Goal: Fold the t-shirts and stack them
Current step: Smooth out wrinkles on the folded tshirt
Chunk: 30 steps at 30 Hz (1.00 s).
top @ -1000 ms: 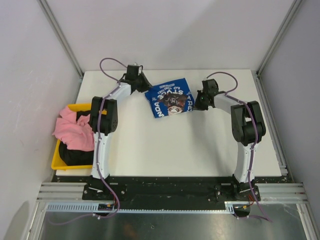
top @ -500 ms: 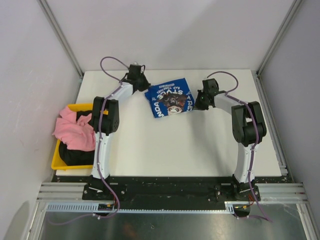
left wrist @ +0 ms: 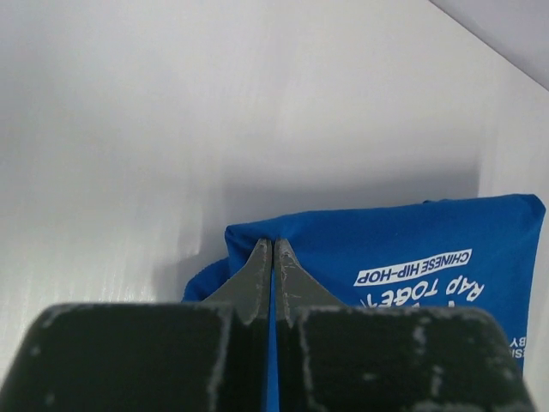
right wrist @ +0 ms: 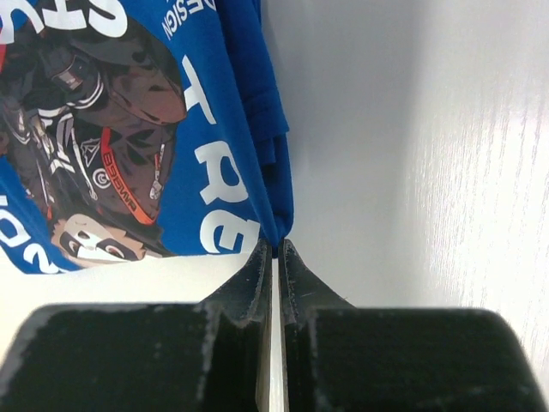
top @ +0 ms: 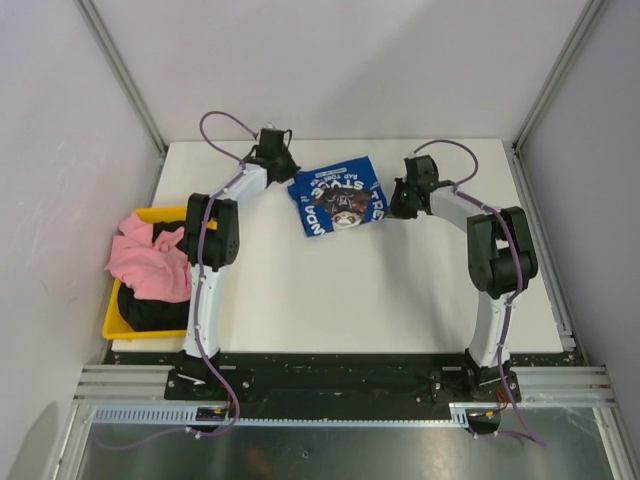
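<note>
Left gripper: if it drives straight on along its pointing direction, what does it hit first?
The blue t-shirt: the left gripper is shut right at its folded corner, seemingly pinching it. Depth beyond is unclear.

The blue t-shirt [top: 340,200] is soft matt cloth bearing a smooth printed picture and lettering; the pink t-shirt [top: 150,262] and black t-shirt [top: 150,312] are matt, rumpled cloth too. The yellow bin [top: 112,322] looks like smooth plastic, the white table [top: 350,290] is smooth with a faint streaky sheen, and the frame rails [top: 120,381] are bare metal.

left claw [left wrist: 273,247] closed onto blue t-shirt [left wrist: 412,232] edge, having edged slightly rightward
</note>
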Tool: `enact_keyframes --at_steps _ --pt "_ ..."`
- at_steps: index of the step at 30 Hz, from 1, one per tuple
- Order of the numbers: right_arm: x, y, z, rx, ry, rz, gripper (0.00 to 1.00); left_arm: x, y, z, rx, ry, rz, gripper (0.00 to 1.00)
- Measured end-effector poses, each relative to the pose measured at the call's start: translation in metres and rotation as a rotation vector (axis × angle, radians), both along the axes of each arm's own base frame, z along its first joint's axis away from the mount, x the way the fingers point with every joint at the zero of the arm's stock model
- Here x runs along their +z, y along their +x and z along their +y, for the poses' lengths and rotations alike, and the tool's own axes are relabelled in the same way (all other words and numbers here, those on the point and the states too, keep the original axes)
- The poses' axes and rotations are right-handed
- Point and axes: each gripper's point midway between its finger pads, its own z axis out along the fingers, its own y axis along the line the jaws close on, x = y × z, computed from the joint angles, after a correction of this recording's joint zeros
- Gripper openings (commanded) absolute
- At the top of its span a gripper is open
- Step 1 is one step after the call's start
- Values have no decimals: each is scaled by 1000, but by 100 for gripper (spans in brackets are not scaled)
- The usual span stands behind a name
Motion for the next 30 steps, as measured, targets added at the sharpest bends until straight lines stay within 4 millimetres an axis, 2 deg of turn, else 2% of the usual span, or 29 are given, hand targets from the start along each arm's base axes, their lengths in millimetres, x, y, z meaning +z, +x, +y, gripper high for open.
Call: enact_keyframes --at_steps 4,6,9,12,14,16,19,24,27,30 --pt "4 -9 1 9 0 0 0 2 0 1 -1 11 4 0" --pt "3 -17 2 14 1 8 0 1 -2 1 -9 13 12 4" --pt "1 -31 3 20 7 28 0 -2 -7 -2 -30 7 31 17" --pt "-5 -50 8 24 8 59 0 -2 -10 -4 -54 0 38 35" --pt "-11 -65 11 23 8 89 0 -2 -19 -3 -70 2 52 44" --pt "-17 -85 16 22 7 125 0 -1 -32 -1 -86 2 73 49" --pt "-22 -118 21 17 4 175 0 8 -57 0 -113 -14 98 50" --pt "-13 -162 23 9 -5 194 0 37 -115 -4 -190 -58 118 49" --pt "0 -183 16 -7 -11 174 0 48 -145 -17 -259 -87 124 46" --pt "9 -201 1 -40 -23 150 0 49 -171 -41 -350 -119 143 44"
